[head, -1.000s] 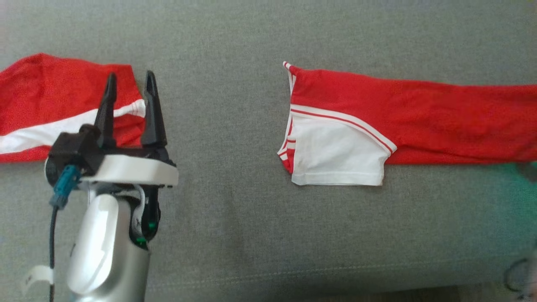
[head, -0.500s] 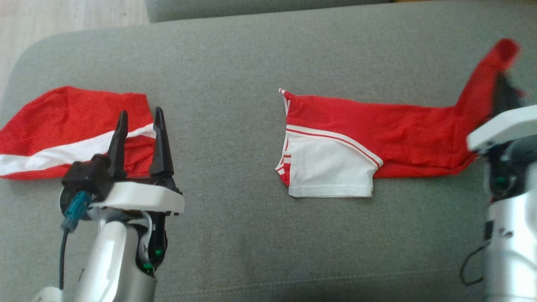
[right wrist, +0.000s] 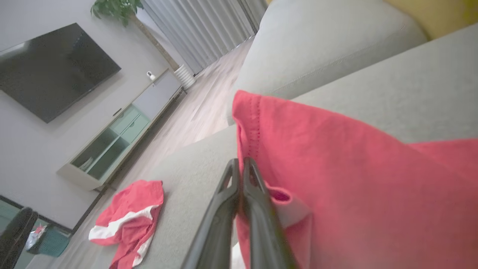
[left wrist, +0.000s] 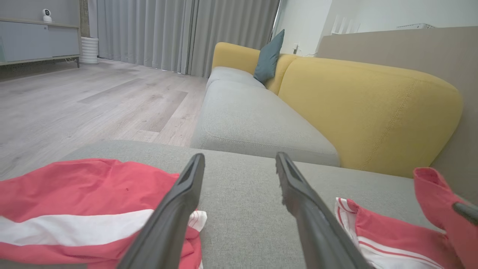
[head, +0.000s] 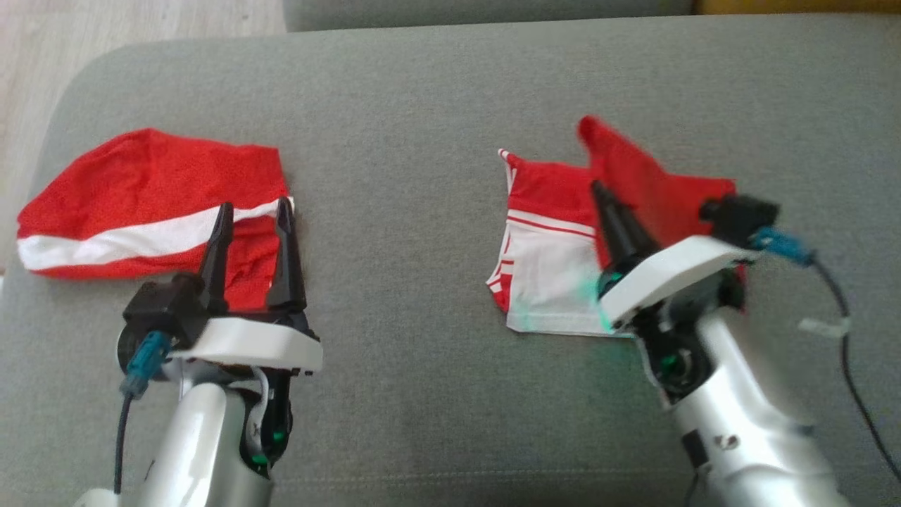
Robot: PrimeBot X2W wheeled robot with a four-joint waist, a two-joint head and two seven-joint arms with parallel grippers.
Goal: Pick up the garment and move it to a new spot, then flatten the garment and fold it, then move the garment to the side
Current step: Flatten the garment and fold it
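The garment (head: 545,211) is red with white panels and lies on the right half of the grey cushion (head: 422,105). My right gripper (head: 597,187) is shut on its red end, holding that end raised and doubled over the rest. In the right wrist view the shut gripper (right wrist: 239,164) pinches the red cloth (right wrist: 336,168) near a stitched hem. My left gripper (head: 255,208) stands open above the cushion with nothing between its fingers. In the left wrist view, the garment (left wrist: 388,231) lies right of the open gripper (left wrist: 239,160).
A second red garment with a white stripe (head: 141,204) lies at the cushion's left end, just beyond my left fingertips. Wooden floor (head: 105,28) shows past the cushion's left edge. A yellow sofa back (left wrist: 366,104) rises behind, and a cabinet (right wrist: 119,142) stands across the room.
My right gripper has carried the garment's long red end leftwards and over the rest, so the garment is now much shorter. The head camera has shifted. The left gripper stays open.
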